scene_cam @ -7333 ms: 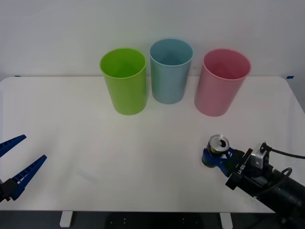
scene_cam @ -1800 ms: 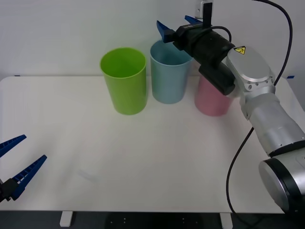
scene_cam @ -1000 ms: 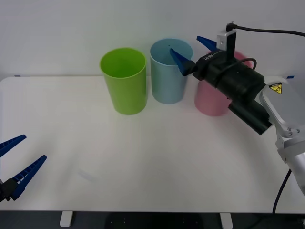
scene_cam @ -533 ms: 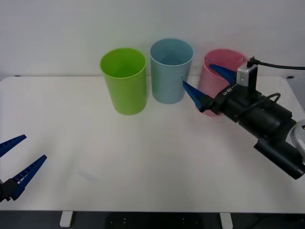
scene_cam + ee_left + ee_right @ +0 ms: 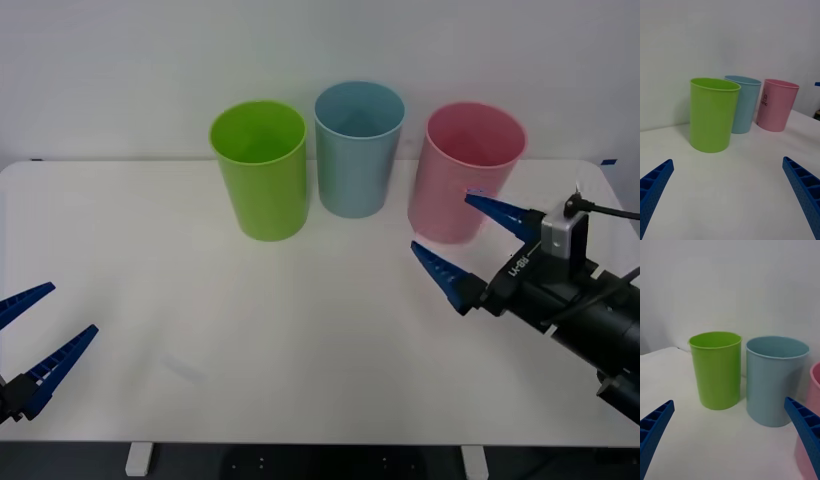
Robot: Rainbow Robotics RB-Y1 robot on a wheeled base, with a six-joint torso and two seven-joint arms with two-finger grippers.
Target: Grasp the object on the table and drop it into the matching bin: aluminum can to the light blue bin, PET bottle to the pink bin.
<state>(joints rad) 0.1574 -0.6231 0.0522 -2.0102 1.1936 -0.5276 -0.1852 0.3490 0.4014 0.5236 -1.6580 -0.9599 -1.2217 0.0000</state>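
The light blue bin (image 5: 355,160) stands at the back of the white table (image 5: 300,330), between a lime green bin (image 5: 262,175) and the pink bin (image 5: 462,175). The aluminum can is out of view. My right gripper (image 5: 440,222) hovers well above the table in front of the pink bin, open and holding nothing. From the right wrist, the light blue bin (image 5: 773,390) shows between the spread fingers. My left gripper (image 5: 73,308) is parked open at the table's near left edge.
The three bins stand close together in a row near the back wall. In the left wrist view the green bin (image 5: 711,116) is nearest, with the blue (image 5: 747,108) and pink (image 5: 777,107) bins behind it. Bare tabletop stretches in front of them.
My right arm has drawn back from above the light blue bin, down and rightward to the table's right side, fingers open. The can it held earlier is gone from sight. The left arm has not moved.
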